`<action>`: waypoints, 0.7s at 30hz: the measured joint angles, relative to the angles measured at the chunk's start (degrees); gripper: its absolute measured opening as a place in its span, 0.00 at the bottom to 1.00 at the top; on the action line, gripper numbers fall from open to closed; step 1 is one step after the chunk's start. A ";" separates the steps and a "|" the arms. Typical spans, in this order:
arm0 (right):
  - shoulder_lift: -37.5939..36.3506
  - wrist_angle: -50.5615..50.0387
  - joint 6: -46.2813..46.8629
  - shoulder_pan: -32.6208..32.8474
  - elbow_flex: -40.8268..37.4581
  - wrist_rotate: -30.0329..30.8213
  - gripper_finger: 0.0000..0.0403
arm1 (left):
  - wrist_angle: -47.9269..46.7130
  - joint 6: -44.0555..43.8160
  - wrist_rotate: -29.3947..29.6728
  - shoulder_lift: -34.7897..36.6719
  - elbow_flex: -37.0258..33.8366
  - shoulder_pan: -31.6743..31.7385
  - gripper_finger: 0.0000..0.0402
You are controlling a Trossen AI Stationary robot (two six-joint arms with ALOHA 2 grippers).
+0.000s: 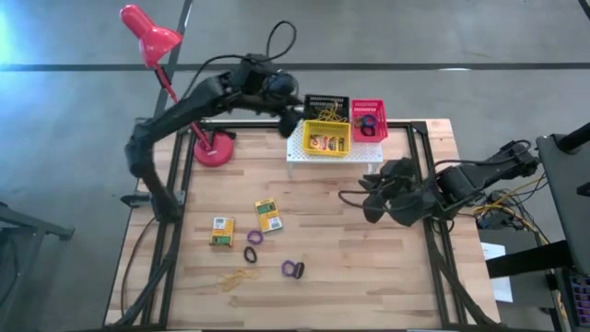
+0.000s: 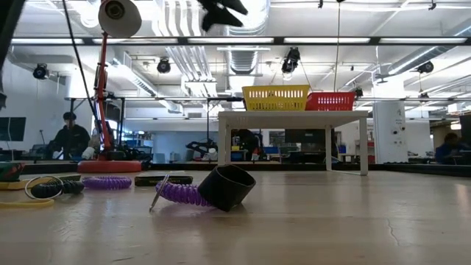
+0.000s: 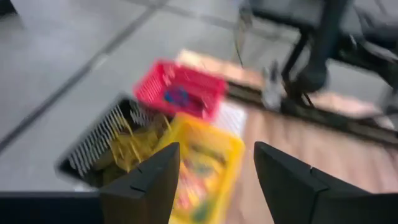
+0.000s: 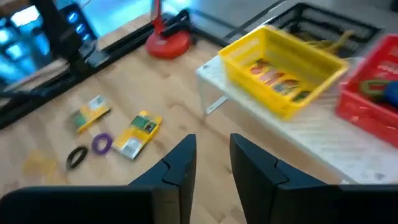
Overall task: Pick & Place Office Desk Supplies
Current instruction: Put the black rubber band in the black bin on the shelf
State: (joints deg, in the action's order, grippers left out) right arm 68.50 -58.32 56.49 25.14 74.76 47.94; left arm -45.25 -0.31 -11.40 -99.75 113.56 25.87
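Fingers of my left gripper (image 3: pixel 214 180) spread over the yellow plastic tray (image 1: pixel 326 137); lower left, small yellow-green card box (image 1: pixel 268 214) looks light, stiff, best pinched across its narrow sides.

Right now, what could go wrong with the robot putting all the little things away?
The left gripper hangs open over the yellow tray, which sits at the edge of the white stand; a bump might push it off. The purple ring and black ring touch each other on the table, so a grab may catch both. The yellow rubber bands lie flat and thin, easy to miss. The right gripper moves nearby.
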 joint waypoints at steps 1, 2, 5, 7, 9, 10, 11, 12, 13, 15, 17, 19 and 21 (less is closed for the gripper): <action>0.38 1.10 -1.76 -0.41 0.00 -1.67 0.25 | -2.52 0.47 0.00 1.53 -0.38 -0.73 0.51; 0.91 2.27 -3.83 -0.85 0.00 -3.82 0.27 | -4.59 0.92 -0.04 3.03 -0.75 -1.47 0.50; 3.35 6.26 -11.11 -2.41 -0.27 -12.96 0.34 | -9.78 1.50 0.02 7.79 -3.37 -3.75 0.47; 5.62 9.26 -17.38 -3.56 -0.82 -20.64 0.38 | -10.68 1.26 0.26 10.93 -6.33 -5.22 0.45; 8.33 13.98 -25.27 -4.85 -1.70 -29.16 0.43 | -10.65 -0.08 0.28 14.00 -10.20 -6.69 0.44; 9.81 16.51 -29.40 -5.35 -2.40 -33.55 0.45 | -10.25 -0.84 0.29 15.65 -12.54 -7.38 0.43; 11.42 18.89 -33.32 -6.00 -3.22 -37.85 0.47 | -10.10 -1.96 0.28 17.22 -14.85 -7.99 0.43; 13.14 21.30 -36.84 -6.61 -3.93 -41.99 0.49 | -9.92 -3.18 0.31 18.66 -17.14 -8.48 0.42; 14.96 23.81 -39.82 -7.13 -4.55 -45.72 0.51 | -9.63 -4.55 0.34 20.34 -19.67 -8.94 0.42; 18.84 27.77 -44.62 -8.17 -5.14 -52.02 0.54 | -9.49 -8.28 0.75 23.26 -24.47 -9.74 0.41; 22.48 31.97 -47.79 -8.79 -5.14 -55.87 0.56 | -9.37 -12.51 1.01 26.28 -29.34 -10.47 0.41; 26.10 35.18 -49.60 -8.91 -4.52 -57.04 0.58 | -8.59 -16.02 1.09 29.43 -34.21 -11.42 0.41; 29.51 37.79 -49.88 -8.86 -3.45 -57.26 0.59 | -6.85 -18.33 1.13 32.57 -39.20 -12.50 0.41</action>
State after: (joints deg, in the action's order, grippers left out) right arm 98.02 -20.53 6.60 16.27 71.31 -9.32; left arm -52.10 -18.64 -10.27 -67.18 74.36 13.37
